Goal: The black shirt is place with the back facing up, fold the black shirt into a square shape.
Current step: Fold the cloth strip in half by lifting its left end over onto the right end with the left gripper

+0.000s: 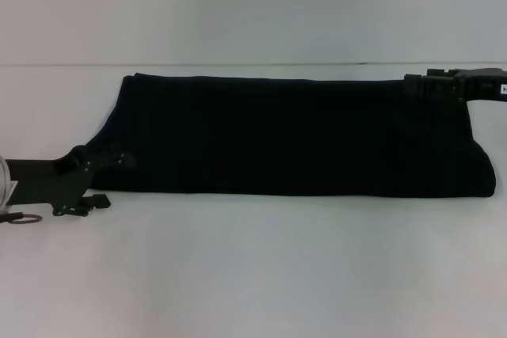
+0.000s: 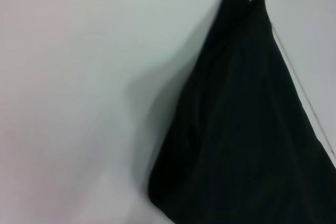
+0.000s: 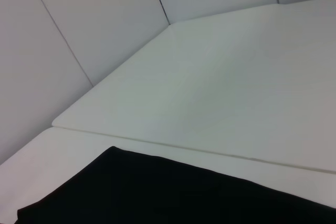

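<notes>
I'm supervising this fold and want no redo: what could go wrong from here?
The black shirt lies as a long band, not yet square. The left gripper is at its near-left corner and the right gripper at its far-right one, so uneven pulls may skew it. The near-left corner looks bunched and could crease.

White table (seamed panels)

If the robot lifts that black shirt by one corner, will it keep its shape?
Probably not. The black shirt lies flat in a long folded band, so it looks floppy and would likely sag. Near the left gripper its edge bunches, suggesting it would crumple rather than slide if pushed.
</notes>
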`<state>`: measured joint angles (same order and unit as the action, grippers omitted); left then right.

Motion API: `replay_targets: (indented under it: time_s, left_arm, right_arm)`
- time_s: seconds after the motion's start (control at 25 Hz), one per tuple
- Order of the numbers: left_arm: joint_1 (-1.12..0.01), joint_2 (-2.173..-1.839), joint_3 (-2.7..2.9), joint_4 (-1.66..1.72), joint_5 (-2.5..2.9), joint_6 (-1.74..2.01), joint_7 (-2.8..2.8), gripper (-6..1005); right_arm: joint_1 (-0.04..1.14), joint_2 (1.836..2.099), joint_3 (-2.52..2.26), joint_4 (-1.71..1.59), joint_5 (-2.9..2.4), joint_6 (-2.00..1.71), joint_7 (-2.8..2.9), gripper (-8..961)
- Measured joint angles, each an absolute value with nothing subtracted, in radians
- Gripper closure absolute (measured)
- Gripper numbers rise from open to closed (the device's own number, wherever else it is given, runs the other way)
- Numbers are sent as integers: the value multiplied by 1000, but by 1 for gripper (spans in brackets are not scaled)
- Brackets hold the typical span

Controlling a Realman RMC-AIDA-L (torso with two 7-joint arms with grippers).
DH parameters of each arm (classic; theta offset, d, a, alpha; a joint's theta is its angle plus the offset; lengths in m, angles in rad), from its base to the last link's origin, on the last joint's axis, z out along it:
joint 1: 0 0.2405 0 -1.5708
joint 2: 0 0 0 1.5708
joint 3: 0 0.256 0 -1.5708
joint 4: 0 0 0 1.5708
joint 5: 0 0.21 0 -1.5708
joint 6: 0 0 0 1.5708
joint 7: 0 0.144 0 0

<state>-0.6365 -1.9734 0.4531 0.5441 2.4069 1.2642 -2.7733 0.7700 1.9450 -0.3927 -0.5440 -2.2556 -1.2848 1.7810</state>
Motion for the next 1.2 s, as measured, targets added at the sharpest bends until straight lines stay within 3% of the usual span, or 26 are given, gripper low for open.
replay_targets:
  time_s: [1.2]
  left_arm:
    - [-630, -1970, 410, 512, 2407, 1199, -2933, 62]
  right_arm:
    - [760, 1939, -393, -543, -2224, -1269, 1784, 289]
